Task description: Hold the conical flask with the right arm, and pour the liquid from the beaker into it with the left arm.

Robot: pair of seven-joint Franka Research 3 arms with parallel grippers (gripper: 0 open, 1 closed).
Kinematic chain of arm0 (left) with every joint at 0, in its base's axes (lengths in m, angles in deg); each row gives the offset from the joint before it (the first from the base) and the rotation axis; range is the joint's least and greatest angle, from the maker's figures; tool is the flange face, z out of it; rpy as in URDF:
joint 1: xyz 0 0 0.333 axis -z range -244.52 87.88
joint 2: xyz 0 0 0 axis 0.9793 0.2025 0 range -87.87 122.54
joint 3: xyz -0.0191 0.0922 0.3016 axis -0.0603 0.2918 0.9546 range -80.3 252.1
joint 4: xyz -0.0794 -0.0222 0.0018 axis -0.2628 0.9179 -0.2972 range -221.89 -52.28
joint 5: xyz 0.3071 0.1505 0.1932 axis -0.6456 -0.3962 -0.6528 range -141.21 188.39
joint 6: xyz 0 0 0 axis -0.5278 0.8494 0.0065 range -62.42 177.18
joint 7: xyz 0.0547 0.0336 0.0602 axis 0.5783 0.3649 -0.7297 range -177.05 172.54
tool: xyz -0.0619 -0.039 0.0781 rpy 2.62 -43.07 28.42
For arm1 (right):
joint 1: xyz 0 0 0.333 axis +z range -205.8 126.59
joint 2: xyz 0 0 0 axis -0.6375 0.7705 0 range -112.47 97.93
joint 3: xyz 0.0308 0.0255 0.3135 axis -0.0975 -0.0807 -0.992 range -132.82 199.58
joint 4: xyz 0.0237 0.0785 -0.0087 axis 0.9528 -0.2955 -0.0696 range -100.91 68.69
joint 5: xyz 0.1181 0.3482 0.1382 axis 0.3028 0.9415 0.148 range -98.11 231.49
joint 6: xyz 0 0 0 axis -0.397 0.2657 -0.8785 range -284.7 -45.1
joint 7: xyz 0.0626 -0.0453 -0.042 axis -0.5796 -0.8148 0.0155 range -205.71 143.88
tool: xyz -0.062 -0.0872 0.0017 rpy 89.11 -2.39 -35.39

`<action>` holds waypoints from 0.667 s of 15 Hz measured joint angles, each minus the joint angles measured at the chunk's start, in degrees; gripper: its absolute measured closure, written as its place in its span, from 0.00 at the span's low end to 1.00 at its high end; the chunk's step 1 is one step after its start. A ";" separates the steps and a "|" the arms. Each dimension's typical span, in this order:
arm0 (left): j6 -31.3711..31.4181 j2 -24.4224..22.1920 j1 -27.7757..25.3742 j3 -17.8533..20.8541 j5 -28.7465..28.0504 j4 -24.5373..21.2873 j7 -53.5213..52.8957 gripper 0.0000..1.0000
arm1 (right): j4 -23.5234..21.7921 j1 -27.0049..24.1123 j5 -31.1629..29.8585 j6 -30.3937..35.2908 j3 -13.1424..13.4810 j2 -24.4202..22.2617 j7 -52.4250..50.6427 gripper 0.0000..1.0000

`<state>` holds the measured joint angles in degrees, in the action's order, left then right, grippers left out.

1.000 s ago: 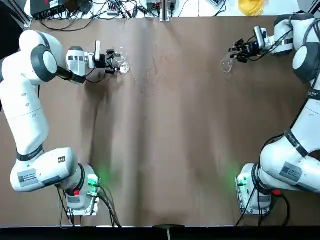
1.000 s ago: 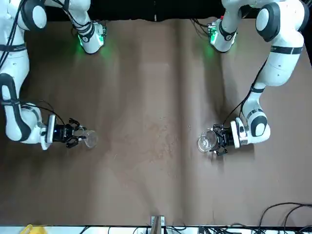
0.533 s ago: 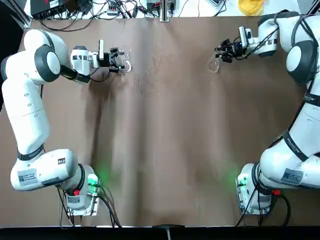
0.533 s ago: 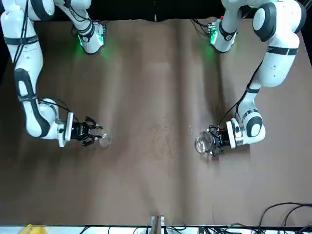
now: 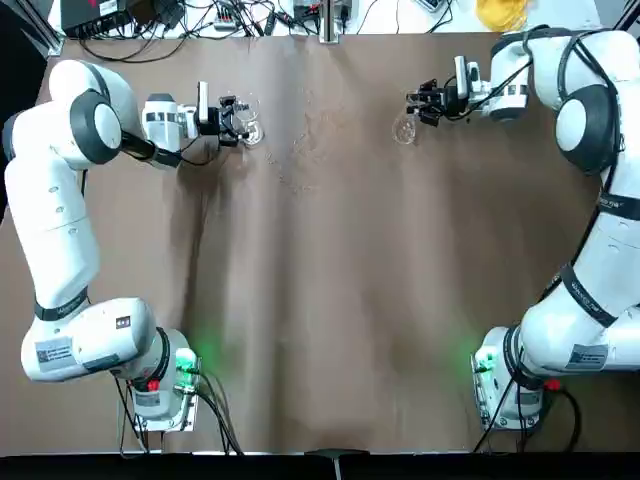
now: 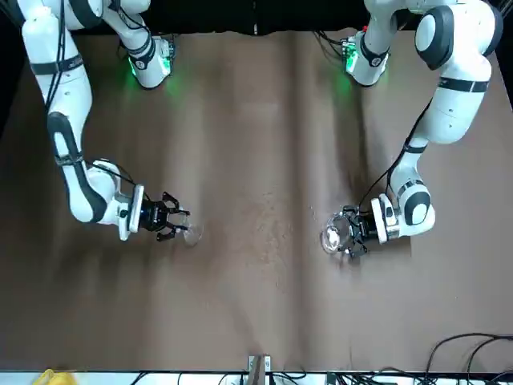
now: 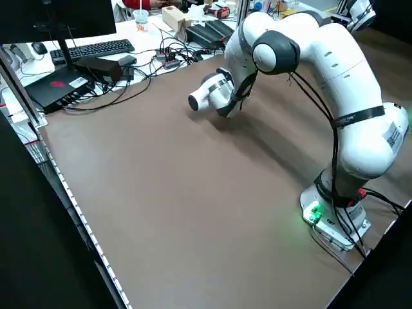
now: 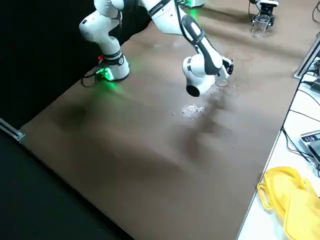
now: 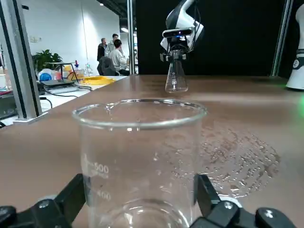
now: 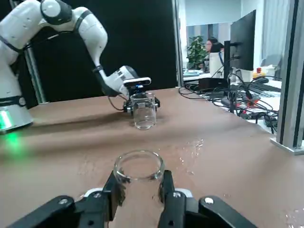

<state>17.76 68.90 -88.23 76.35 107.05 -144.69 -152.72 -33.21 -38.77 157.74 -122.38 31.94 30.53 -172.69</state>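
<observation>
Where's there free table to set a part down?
Bare: mid-table between the left gripper and right gripper, back toward both bases, apart from droplets. Crowded: around the beaker and flask; cables beyond the far edge.

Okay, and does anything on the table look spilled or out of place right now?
Yes: droplets are scattered over the brown table covering, between the beaker and the conical flask. That looks odd, since both vessels are upright, the flask held in its tool and the beaker standing between open fingers, off to the sides of the wet patch.
</observation>
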 joint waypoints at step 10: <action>0.06 0.72 0.68 -0.02 2.16 0.28 -1.19 0.02 | -1.54 14.28 18.28 -9.94 -0.04 -1.18 0.61 0.61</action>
<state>17.82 69.62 -87.54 76.33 109.21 -144.42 -153.91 -34.75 -24.49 176.02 -132.32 31.91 29.35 -172.07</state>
